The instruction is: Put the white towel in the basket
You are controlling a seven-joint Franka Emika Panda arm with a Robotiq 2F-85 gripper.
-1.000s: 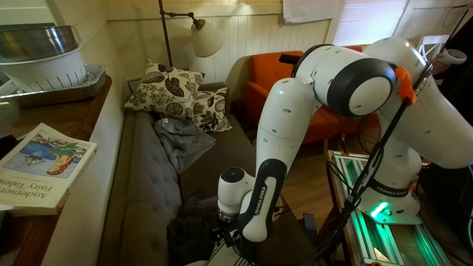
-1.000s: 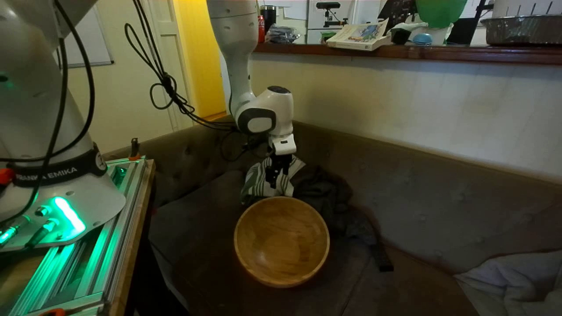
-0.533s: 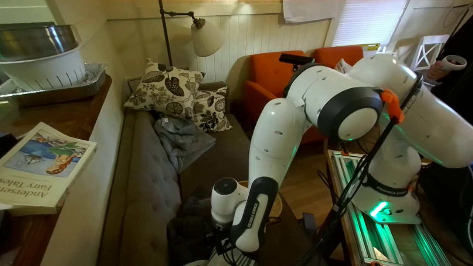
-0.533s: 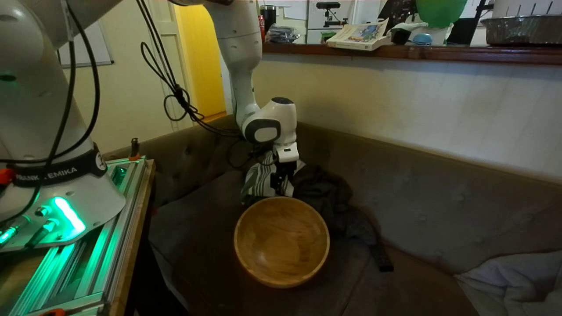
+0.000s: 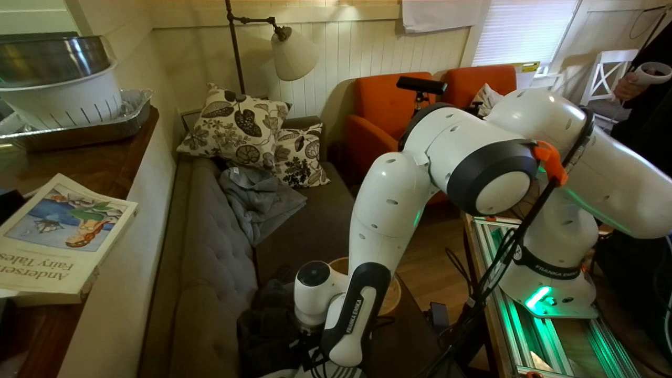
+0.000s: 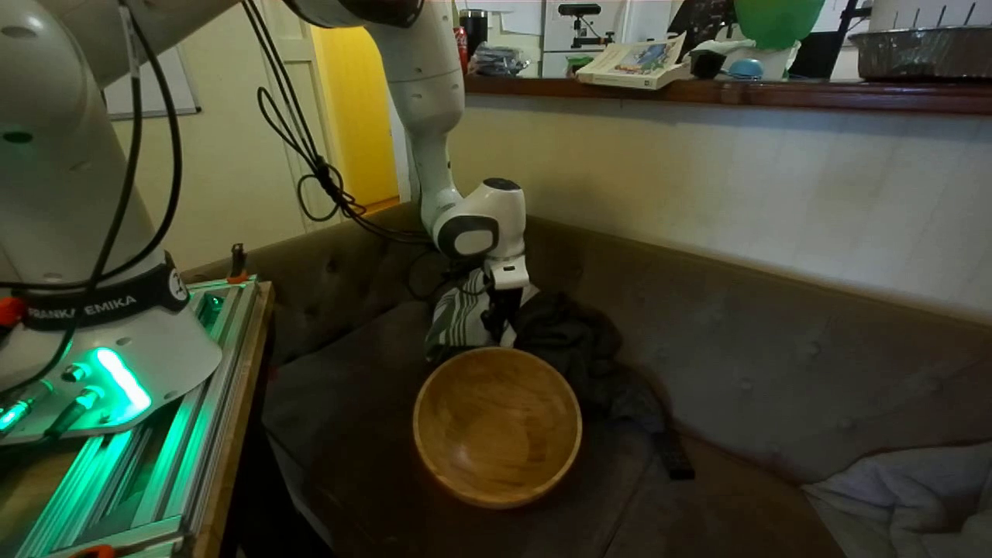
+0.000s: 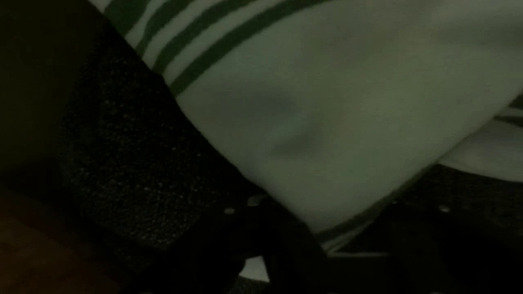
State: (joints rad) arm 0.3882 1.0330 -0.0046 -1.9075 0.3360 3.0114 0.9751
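Observation:
The white towel (image 6: 457,322) with green stripes lies bunched on the sofa, just behind the basket, a round wooden bowl (image 6: 496,434) that holds nothing. My gripper (image 6: 500,329) points down onto the towel's near side in an exterior view. In the wrist view a corner of the towel (image 7: 327,122) reaches between the fingers of my gripper (image 7: 331,204). Those fingers stand partly apart, and a gap shows beside the corner at the right. The picture there is very dark. The arm hides part of the bowl (image 5: 391,299) in an exterior view.
A dark crumpled cloth (image 6: 570,337) lies right beside the towel, with a black remote (image 6: 673,456) farther along. The sofa backrest (image 6: 697,310) rises behind. The robot's table (image 6: 232,387) stands at the left. A grey blanket (image 5: 257,202) and patterned pillows (image 5: 241,126) occupy the sofa's far end.
The arm has come down, and my gripper sits lower and slightly farther right over the towel in an exterior view. Its fingers look closer together. Towel and bowl have not visibly moved.

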